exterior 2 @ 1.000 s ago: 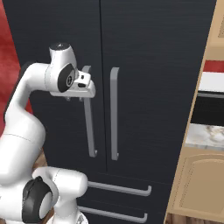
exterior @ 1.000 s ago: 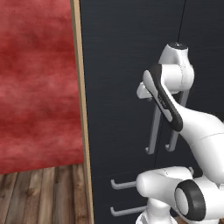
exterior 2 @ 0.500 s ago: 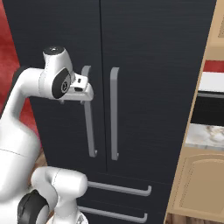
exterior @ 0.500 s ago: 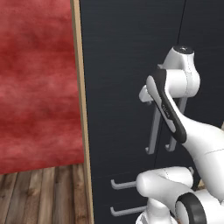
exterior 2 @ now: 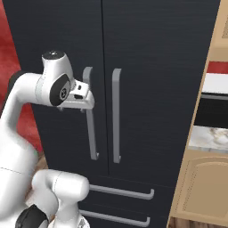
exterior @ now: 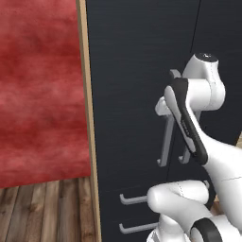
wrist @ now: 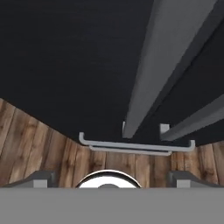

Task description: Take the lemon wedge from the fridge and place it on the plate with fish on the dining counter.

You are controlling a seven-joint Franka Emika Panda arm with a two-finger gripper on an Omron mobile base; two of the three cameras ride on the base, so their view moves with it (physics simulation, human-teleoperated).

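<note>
The gripper (exterior 2: 85,95) has opened its jaws wide beside the left door handle (exterior 2: 90,116) of the fridge (exterior 2: 151,67) (doors shut), so the lemon wedge presumably waits inside.

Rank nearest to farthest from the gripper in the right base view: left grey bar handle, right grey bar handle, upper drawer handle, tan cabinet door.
1. Left grey bar handle, right at the open gripper.
2. Right grey bar handle, one door over.
3. Upper drawer handle, below.
4. Tan cabinet door, far lower right.
</note>
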